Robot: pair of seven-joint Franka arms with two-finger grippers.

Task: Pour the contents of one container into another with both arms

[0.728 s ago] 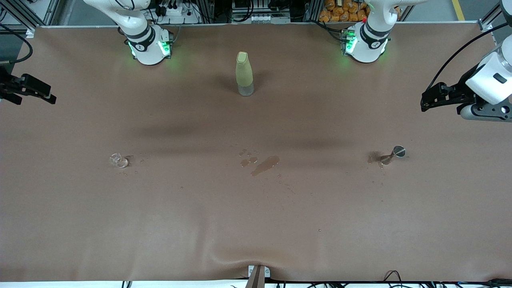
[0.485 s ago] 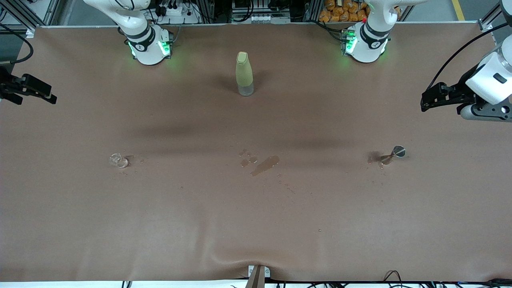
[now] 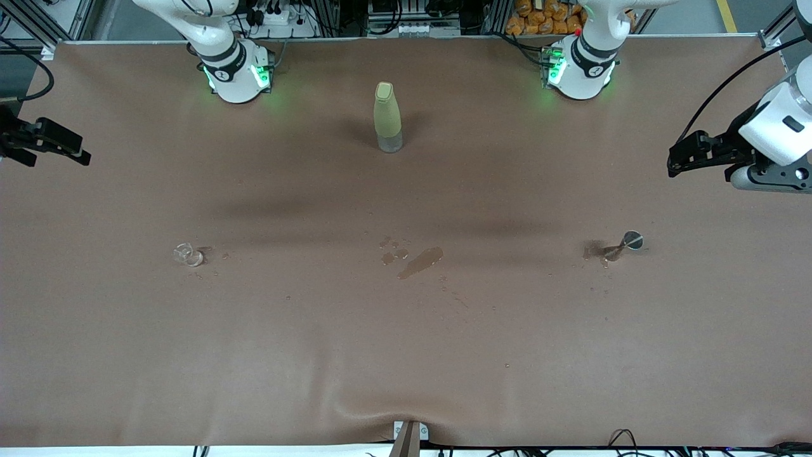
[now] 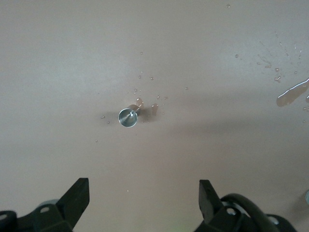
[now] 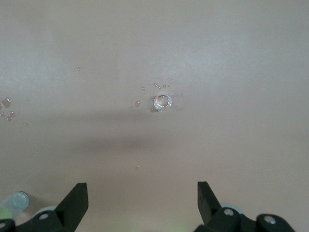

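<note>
A small clear glass cup (image 3: 188, 255) stands on the brown table toward the right arm's end, with droplets around it. It also shows in the right wrist view as the glass cup (image 5: 162, 102). A small metal cup (image 3: 632, 240) sits toward the left arm's end beside a wet patch, and the left wrist view shows the metal cup (image 4: 128, 117) from above. My left gripper (image 3: 677, 164) hangs open and empty over the table's edge, as does the left gripper (image 4: 144, 189). My right gripper (image 3: 60, 152) is open and empty over the other end, seen too as the right gripper (image 5: 142, 191).
A tall yellow-green bottle (image 3: 387, 117) stands upright between the two arm bases. A spilled puddle (image 3: 419, 262) and droplets lie mid-table. The table cover (image 3: 380, 406) wrinkles near the front edge.
</note>
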